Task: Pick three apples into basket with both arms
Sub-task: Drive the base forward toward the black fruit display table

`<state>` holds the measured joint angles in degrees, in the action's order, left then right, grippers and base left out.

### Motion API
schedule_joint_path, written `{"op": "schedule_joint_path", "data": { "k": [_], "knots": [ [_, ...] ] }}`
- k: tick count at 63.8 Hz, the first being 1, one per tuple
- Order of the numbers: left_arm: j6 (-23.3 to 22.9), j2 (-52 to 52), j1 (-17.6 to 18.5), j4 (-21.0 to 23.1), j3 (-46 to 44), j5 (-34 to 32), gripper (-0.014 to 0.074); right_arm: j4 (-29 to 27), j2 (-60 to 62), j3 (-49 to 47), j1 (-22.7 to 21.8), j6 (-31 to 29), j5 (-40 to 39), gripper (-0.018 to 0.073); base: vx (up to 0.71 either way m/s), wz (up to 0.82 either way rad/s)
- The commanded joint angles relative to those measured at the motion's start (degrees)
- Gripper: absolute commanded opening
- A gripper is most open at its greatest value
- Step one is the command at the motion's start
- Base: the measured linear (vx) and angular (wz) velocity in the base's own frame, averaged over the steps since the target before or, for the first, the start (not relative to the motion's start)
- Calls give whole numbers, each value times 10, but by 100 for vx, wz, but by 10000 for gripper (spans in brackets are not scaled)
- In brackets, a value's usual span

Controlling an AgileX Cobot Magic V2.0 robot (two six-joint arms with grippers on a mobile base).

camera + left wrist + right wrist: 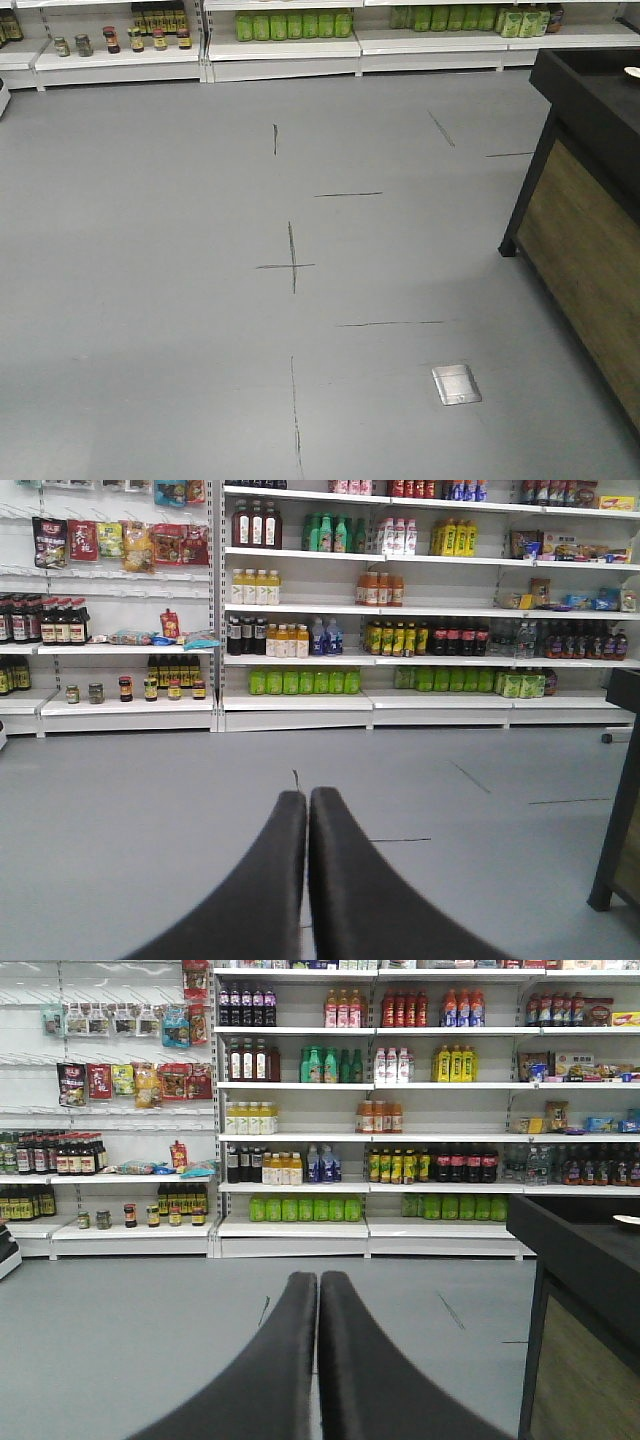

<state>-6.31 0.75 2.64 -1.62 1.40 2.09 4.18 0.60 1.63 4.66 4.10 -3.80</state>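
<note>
Exterior front-facing view: grey shop floor (180,330) with thin dark marks, one of them a cross (292,265). Small metal floor plate (456,384) lower right, set flush. Black-framed table (585,110) with a wood side panel at the right edge, its leg standing on the floor. Something pale (632,72) on its top at the frame edge, too cropped to name. White shelves (285,48) along the far wall hold a row of green bottles (293,25), with small jars (135,40) to their left.

Left wrist view: left gripper (307,798) level, pointing toward the shelves. Fingers (265,890) black and curved, pressed tip to tip, nothing between them.

Right wrist view: right gripper (317,1280) in the same posture, fingers closed together on nothing. Table close on its right. Shelves ahead stocked with bottled drinks, dark sauce bottles (60,1153) at left, hanging snack packets (120,1080) above those.

Apples, basket: in none of the views, so where they lie cannot be told.
</note>
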Motion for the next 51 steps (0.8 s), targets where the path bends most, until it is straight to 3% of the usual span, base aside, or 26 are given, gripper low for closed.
{"op": "schedule_joint_path", "data": {
  "k": [1,51],
  "knots": [
    [-4,7,2,1,13,-42,-6,3,6,9,0,-4,-40,-9,14,-2],
    [-4,7,2,1,13,-42,-6,3,6,9,0,-4,-40,-9,12,-13]
  ]
}}
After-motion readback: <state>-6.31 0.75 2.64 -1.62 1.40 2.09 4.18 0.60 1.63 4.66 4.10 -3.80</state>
